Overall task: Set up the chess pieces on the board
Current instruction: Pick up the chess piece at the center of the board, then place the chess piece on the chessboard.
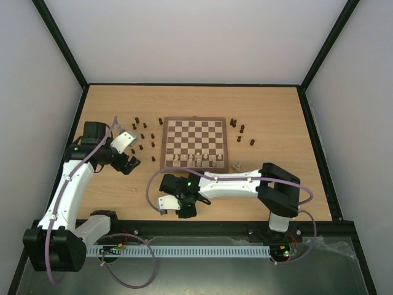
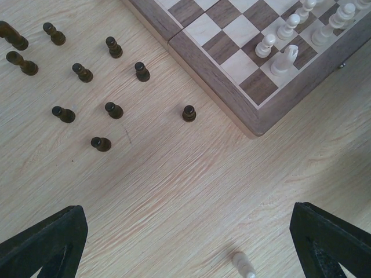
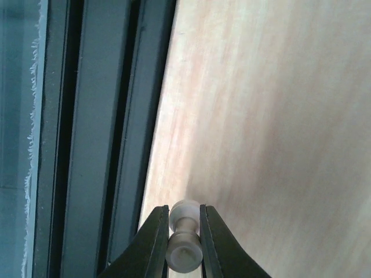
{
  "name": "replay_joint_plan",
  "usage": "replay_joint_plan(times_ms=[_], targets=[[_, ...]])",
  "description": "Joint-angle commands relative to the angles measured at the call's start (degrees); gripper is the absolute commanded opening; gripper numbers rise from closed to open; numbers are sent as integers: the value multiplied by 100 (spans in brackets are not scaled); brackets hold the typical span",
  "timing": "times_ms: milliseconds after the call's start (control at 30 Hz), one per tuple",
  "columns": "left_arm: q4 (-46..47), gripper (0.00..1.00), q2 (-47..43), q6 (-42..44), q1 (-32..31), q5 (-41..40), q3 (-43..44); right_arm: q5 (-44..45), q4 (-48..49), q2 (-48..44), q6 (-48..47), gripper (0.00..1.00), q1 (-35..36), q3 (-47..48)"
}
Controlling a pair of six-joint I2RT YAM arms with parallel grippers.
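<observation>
One pale pawn (image 3: pixel 183 255) sat pinched at the waist in the closed R gripper (image 3: pixel 184 217), axis along its fingers (image 3: pixel 155 246), close by the table's (image 1: pixel 276 123) near edge. Board (image 1: pixel 194 132) lay beyond, slightly right; L gripper (image 2: pixel 185 237) hung wide open, empty.

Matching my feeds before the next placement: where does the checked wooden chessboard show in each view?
Top external: square brown-and-cream checked wooden chessboard, centre of picture.
Left wrist: its corner, upper right.
Right wrist: not in it.
Shared landmark: the light wood tabletop, in all three.
</observation>
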Motion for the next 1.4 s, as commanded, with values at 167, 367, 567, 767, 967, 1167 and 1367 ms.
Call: replay_joint_plan(times_ms=[167,367,567,767,967,1167,1367], targets=[[39,99,153,154,56,206,-66,353,-556,-1128,19,8,-1110,-118],[19,99,237,212,60,225,-9,433,-757,-1631,74,9,-2150,-403],[22,99,313,252,65,298,45,374,-851,-1512,70,10,-3131,-461],[-27,99,331,304,65,334,31,371,-853,-1199,65,10,-3549,-447],[-55,99,282,318,61,294,20,532,-822,-1054,56,10,-3657,-443],[-20,99,308,324,64,301,-22,600,-759,-976,49,10,-3947,-422],[15,99,334,322,64,303,-26,457,-604,-1013,61,10,-4165,-506]])
